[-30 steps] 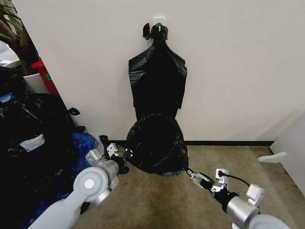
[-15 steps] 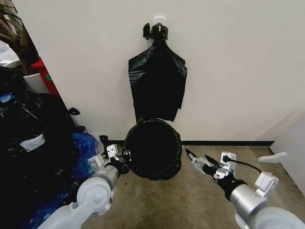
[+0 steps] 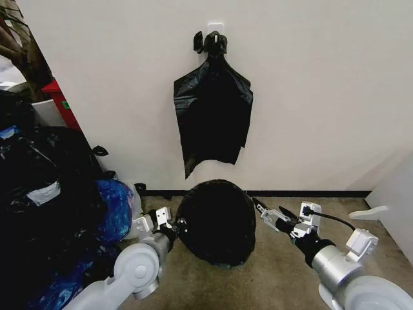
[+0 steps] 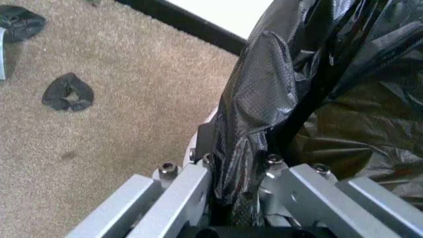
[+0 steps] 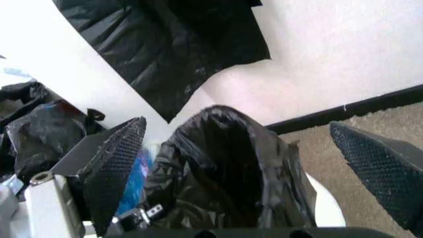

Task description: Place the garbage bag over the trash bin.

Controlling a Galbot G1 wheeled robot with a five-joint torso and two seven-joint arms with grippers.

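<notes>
Left end effector (image 4: 231, 198) pinched on garbage bag (image 3: 216, 219) hem, bag draped over trash bin (image 5: 327, 208) on floor by far wall. Right end effector (image 3: 270, 215) wide open, empty, right of bag. Film's thin, limp, slippery: grab bunched hem.

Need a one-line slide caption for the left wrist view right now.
Left gripper shut on the garbage bag edge beside the trash bin, above beige carpet.

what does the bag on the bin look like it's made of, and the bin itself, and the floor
Garbage bag: thin black plastic film, glossy and crinkled, finely embossed where the left gripper pinches it. Trash bin: smooth white wall, likely hard plastic. Floor: tan short-pile carpet, nubby texture.
</notes>
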